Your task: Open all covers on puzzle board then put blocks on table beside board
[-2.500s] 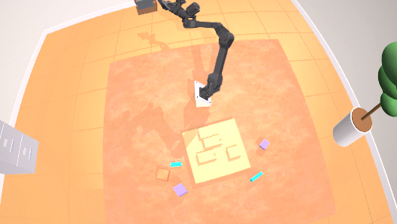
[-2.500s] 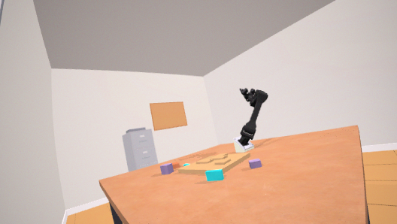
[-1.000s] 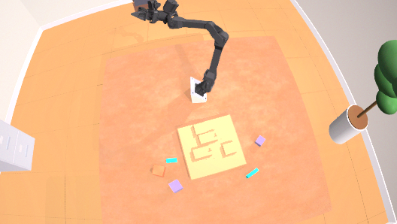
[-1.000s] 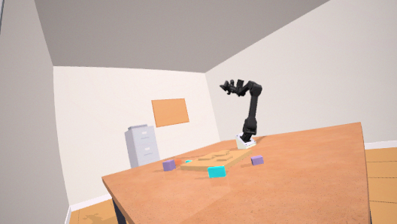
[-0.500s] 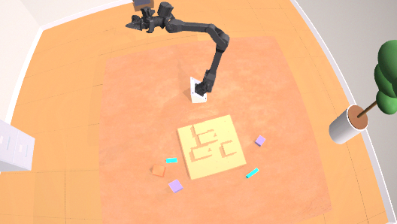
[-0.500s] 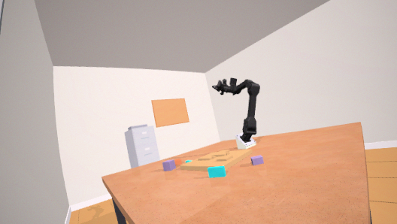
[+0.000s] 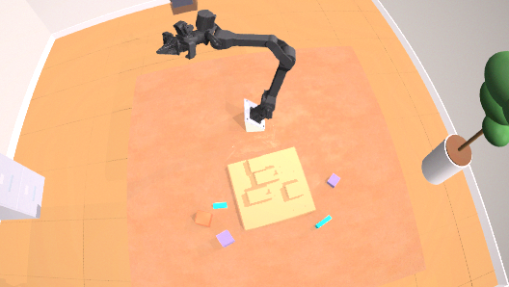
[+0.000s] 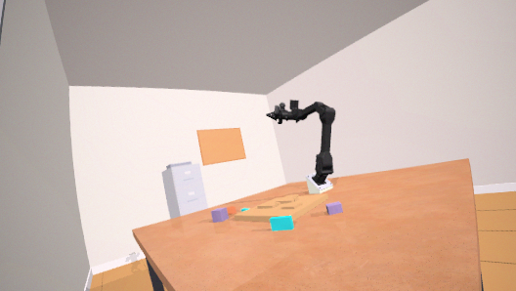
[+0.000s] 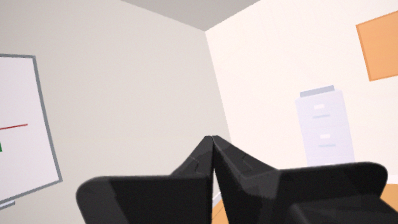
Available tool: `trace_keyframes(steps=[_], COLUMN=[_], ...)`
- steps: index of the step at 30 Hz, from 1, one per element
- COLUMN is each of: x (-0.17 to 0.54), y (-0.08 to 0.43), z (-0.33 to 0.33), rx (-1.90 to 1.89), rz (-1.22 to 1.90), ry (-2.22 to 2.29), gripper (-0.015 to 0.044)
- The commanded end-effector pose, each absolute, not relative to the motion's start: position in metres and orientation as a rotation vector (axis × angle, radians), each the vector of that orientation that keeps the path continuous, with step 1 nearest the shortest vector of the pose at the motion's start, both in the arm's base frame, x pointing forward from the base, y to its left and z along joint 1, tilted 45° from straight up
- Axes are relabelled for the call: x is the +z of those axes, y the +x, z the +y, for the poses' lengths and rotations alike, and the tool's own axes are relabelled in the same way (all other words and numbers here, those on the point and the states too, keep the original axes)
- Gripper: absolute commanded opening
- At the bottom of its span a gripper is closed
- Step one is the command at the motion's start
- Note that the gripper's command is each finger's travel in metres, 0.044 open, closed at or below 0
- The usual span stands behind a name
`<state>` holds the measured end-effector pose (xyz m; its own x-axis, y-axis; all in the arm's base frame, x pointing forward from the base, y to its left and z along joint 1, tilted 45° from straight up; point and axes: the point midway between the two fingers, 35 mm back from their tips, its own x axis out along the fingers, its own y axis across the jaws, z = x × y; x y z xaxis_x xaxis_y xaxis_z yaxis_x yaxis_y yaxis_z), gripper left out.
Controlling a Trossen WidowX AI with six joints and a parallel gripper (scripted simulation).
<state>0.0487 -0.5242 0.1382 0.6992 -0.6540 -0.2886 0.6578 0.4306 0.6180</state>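
Observation:
The yellow puzzle board (image 7: 301, 204) (image 8: 249, 215) lies on the table. Raised covers in the board's own colour show on it; whether each well is uncovered is too small to tell. Left of the board lie a cyan block (image 7: 220, 205) (image 8: 245, 209), an orange block (image 7: 203, 219) (image 8: 231, 210) and a purple block (image 7: 225, 238) (image 8: 220, 215). Right of it lie a purple block (image 7: 334, 180) (image 8: 334, 208) and a cyan block (image 7: 323, 221) (image 8: 281, 223). All are clear of the board. My gripper (image 7: 158, 52) (image 8: 268, 115) (image 9: 211, 142) is shut and empty, high up and far from the board.
The arm's white base (image 7: 254, 127) (image 8: 320, 187) stands on the table behind the board. A filing cabinet (image 7: 19, 190) (image 8: 186, 190) (image 9: 325, 127) and a potted plant (image 7: 441, 164) stand beyond the table.

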Motion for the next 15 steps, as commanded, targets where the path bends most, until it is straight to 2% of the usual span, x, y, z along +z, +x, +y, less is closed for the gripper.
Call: trace_keyframes(steps=[1, 15], x=[0.136, 0.129], y=[0.062, 0.13], z=[-0.518, -0.492], rx=[-0.799, -0.68], rz=[0.041, 0.166], ry=[0.761, 0.759], gripper=[0.0, 0.0])
